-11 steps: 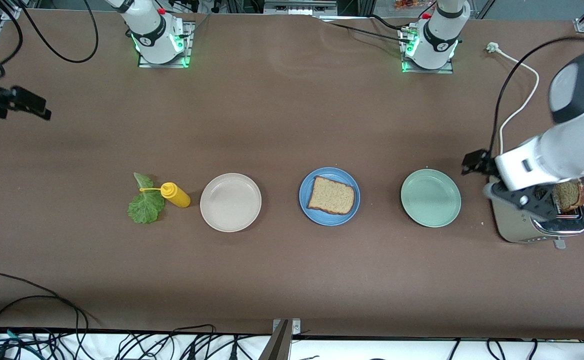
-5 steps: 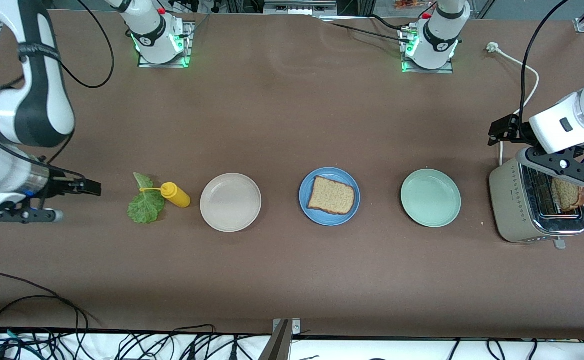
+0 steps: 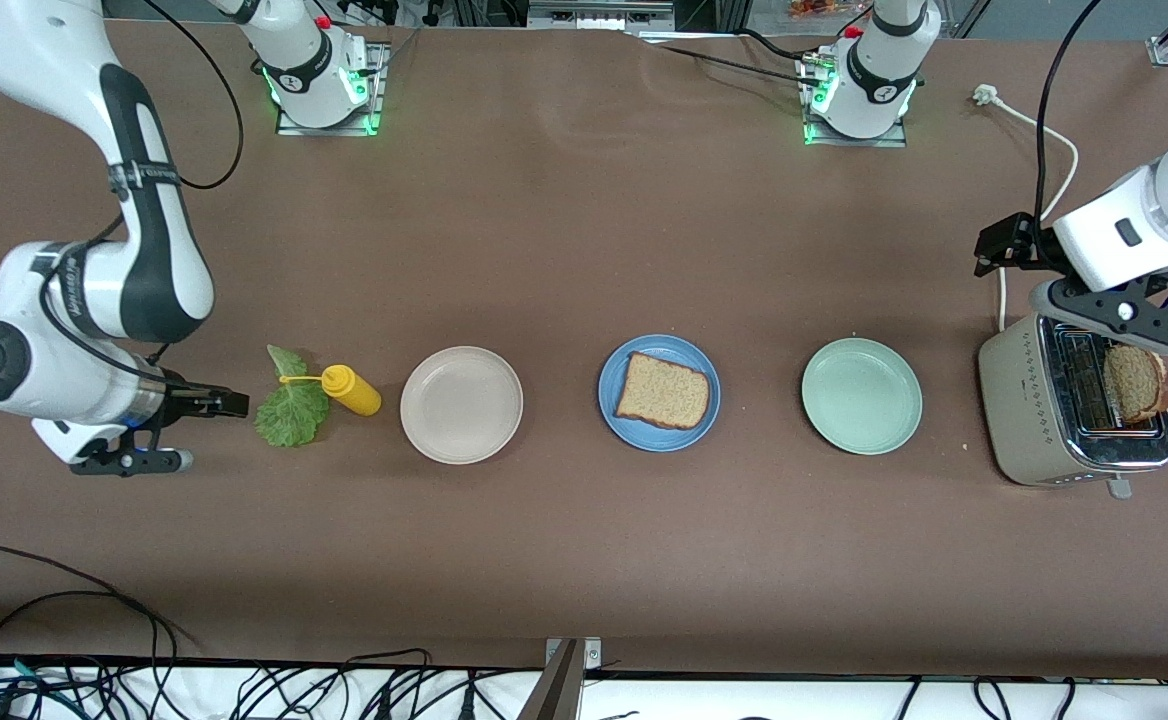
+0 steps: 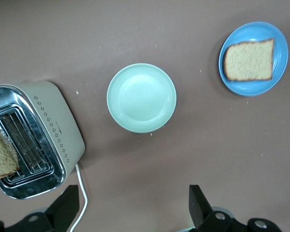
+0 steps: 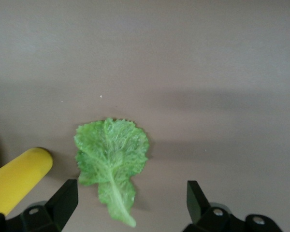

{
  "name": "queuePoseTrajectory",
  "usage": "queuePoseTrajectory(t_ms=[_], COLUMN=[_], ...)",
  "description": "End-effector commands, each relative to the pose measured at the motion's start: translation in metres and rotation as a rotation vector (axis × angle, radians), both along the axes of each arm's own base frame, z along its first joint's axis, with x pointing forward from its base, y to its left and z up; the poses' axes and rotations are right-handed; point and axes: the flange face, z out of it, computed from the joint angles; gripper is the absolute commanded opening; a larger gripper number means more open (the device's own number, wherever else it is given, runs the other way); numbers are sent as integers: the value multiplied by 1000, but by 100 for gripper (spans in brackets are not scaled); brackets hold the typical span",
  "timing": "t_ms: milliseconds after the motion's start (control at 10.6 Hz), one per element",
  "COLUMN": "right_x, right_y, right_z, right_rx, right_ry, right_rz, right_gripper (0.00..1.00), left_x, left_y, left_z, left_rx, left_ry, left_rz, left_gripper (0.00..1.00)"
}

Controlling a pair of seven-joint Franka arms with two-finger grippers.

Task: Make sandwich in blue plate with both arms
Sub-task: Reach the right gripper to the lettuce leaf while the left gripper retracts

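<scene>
Since half a second ago: right arm swung in from the table's edge, right gripper [image 3: 124,462] now low beside the lettuce leaf [image 3: 291,408], toward the right arm's end of the table. Left gripper [image 3: 1122,312] moved up and across, staying over the toaster [image 3: 1034,410].

Right gripper: fingers [image 5: 63,200] spread wide in the right wrist view, nothing between them. Lettuce leaf flat on the brown table [image 3: 564,230], stem end pointing toward the gripper in that view; yellow mustard bottle [image 3: 349,389] standing upright, just beside the leaf, not touching it.

Left gripper: fingers [image 4: 198,205] apart in the left wrist view, holding nothing. One bread slice [image 3: 1134,382] standing in the toaster slot farther from the plates, top edge sticking out. White power cord [image 3: 1039,170] running from the toaster toward the left arm's base.

Blue plate [image 3: 616,375] mid-table, between the off-white plate [image 3: 461,404] and the pale mint-green plate [image 3: 861,396]; all three in a row, well apart. Single brown bread slice [image 3: 664,391] lying flat on the blue plate, no lettuce on it. Other two plates bare.

Sandwich not yet assembled: one slice plated, one in the toaster, leaf on the table.
</scene>
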Motion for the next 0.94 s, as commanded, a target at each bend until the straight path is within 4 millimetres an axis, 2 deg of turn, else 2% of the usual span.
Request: queuePoseTrajectory(t_ms=[0, 188, 282, 470, 846], right_x=[8, 8, 8, 6, -7], right_y=[5, 17, 21, 39, 43], right_z=[-39, -65, -77, -96, -136], right_rx=[40, 52, 54, 73, 78], right_ry=[-16, -20, -30, -42, -36], right_rz=[26, 60, 68, 87, 140], right_gripper=[100, 100, 100, 100, 100], left_x=[-40, -52, -55, -69, -62], left_y=[7, 7, 13, 14, 10], left_z=[21, 27, 25, 22, 24], left_rx=[-43, -41, -37, -34, -39], left_ry=[-161, -177, -150, -132, -122], left_rz=[38, 33, 45, 46, 39], left_gripper=[100, 100, 100, 100, 100])
